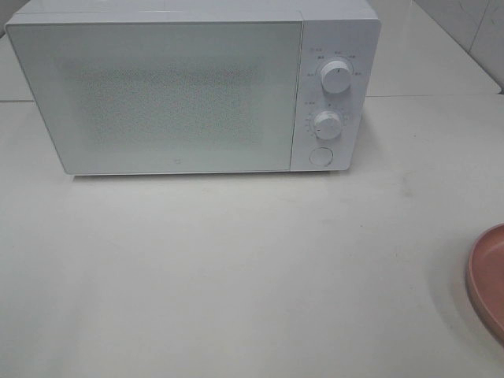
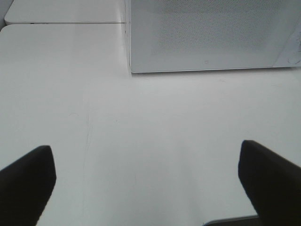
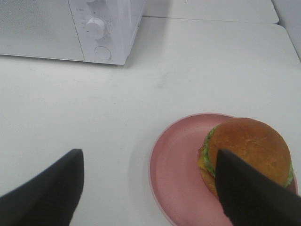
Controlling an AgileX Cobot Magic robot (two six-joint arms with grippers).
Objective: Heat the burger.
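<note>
On the pink plate [image 3: 176,165] sits the burger [image 3: 247,148], partly behind one finger of the right claw [image 3: 150,188] (spread apart, holding nothing); left claw [image 2: 146,181] likewise apart over bare tabletop [image 2: 155,122].

The counter [image 1: 236,268] is white and smooth, with a thin seam running behind. A white microwave [image 1: 189,87] stands on it at the back, its door closed. A round pink plate [image 1: 488,279] lies on the counter at the right edge, well apart from the microwave.
</note>
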